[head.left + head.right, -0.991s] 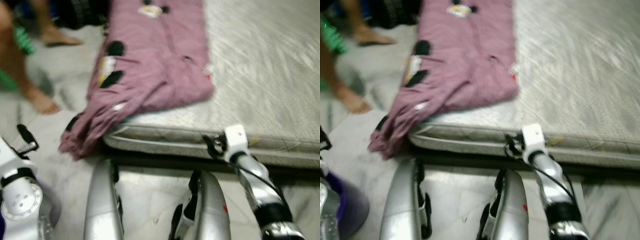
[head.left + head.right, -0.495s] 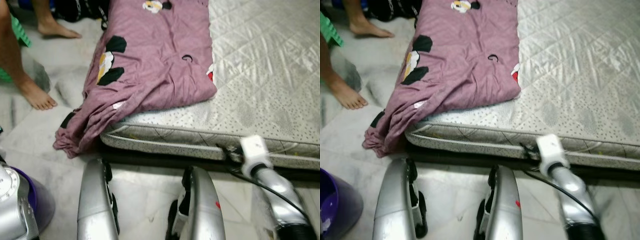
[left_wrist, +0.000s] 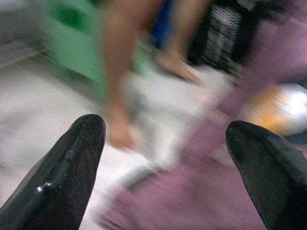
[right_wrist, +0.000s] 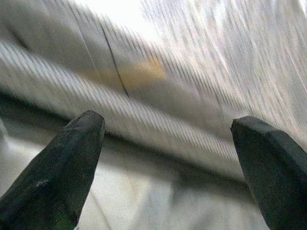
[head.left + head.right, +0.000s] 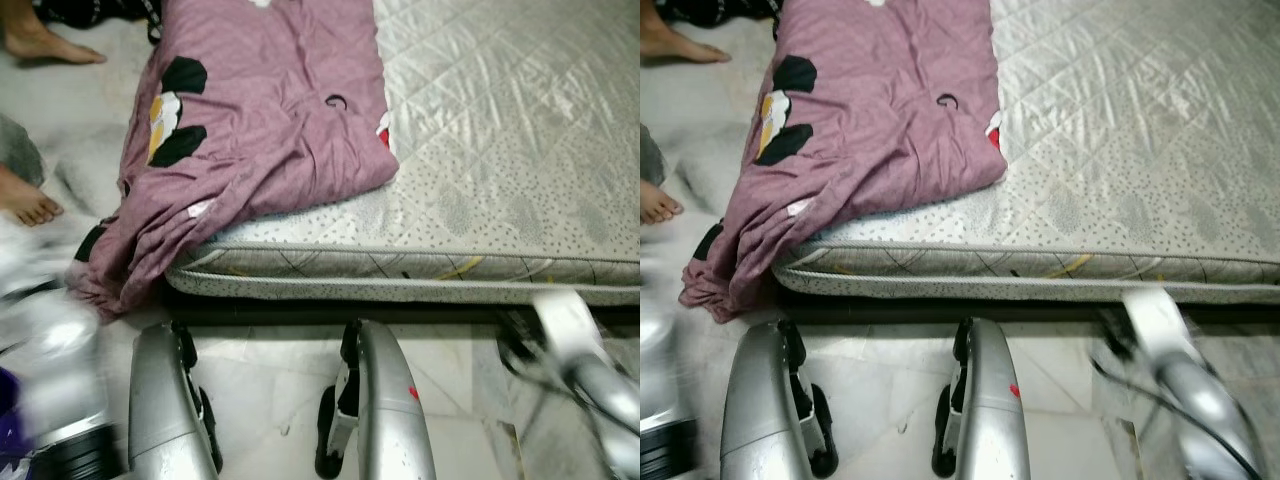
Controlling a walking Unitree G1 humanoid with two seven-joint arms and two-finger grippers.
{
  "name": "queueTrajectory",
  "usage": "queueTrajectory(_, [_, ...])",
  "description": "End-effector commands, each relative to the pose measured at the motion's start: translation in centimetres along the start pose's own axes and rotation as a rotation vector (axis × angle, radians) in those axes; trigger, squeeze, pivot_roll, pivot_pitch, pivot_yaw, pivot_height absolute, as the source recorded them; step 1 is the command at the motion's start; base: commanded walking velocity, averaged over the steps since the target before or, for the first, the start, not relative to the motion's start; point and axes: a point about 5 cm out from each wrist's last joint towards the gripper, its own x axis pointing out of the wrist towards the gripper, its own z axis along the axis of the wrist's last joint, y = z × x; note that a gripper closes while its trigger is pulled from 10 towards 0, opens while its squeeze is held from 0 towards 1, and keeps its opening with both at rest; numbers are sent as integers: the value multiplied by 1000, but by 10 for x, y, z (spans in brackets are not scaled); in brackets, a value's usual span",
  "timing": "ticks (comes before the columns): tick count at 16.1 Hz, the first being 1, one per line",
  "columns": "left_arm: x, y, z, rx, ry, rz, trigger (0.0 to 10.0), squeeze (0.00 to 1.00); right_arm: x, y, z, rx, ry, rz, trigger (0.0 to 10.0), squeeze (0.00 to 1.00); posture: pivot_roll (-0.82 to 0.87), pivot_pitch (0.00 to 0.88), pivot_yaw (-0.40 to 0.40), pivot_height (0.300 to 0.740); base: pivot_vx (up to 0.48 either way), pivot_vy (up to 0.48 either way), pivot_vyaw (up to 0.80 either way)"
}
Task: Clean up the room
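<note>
mauve printed blanket (image 5: 265, 130) of soft crumpled cloth lies on the left part of the pale grey quilted mattress (image 5: 500, 150); its near left corner spills off the edge and reaches the light marble floor (image 5: 270, 390), touching it; left gripper (image 3: 165, 163) faces that hanging cloth with its two black fingers spread wide and nothing between them; right gripper (image 4: 168, 158) looks at the mattress's near edge, likewise spread and empty; my judgement is that a grab at the hanging corner could drag the whole blanket down onto the floor, since so much of it already leans over the edge; a person's bare feet (image 5: 25, 200) stand near the cloth on the left, so a wide swing could strike them; both arms are smeared by blur, the blanket's far end is cut off, and the wrist views are too blurred for detail.
</note>
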Motion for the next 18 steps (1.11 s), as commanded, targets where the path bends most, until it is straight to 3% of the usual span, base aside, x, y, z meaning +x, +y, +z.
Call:
queueTrajectory(1, [-1, -10, -11, -8, 56, -67, 10000, 0, 3, 9, -2, 9, 13, 21, 10000, 0, -111, 277, -177, 526, 0, 0, 0])
queueTrajectory(3, [4, -43, -20, -63, 117, -187, 10000, 0, 18, 25, 29, 83, -75, 28, 10000, 0, -105, 264, -151, 526, 0, 0, 0])
queueTrajectory(5, [1, -67, -25, -97, 168, -279, 10000, 0, 18, 36, 47, 86, -141, 52, 10000, 0, -109, 257, -126, 526, 0, 0, 0])
queueTrajectory(8, [-21, -124, -29, -205, 265, -601, 10000, 0, 7, 40, 38, 73, -125, 51, 10000, 0, -115, 253, -89, 526, 0, 0, 0])
queueTrajectory(10, [-31, -147, -30, -226, 283, -707, 10000, 0, 2, 37, 28, 68, -90, 36, 10000, 0, -120, 251, -79, 526, 0, 0, 0])
queueTrajectory(14, [-33, -176, -16, -323, 232, -773, 10000, 0, -13, 34, 16, 56, -48, 24, 10000, 0, -141, 244, -68, 526, 0, 0, 0])
queueTrajectory(18, [-47, -205, -23, -343, 315, -900, 10000, 0, -30, 35, 15, 68, -52, 0, 10000, 0, -174, 252, -55, 526, 0, 0, 0])
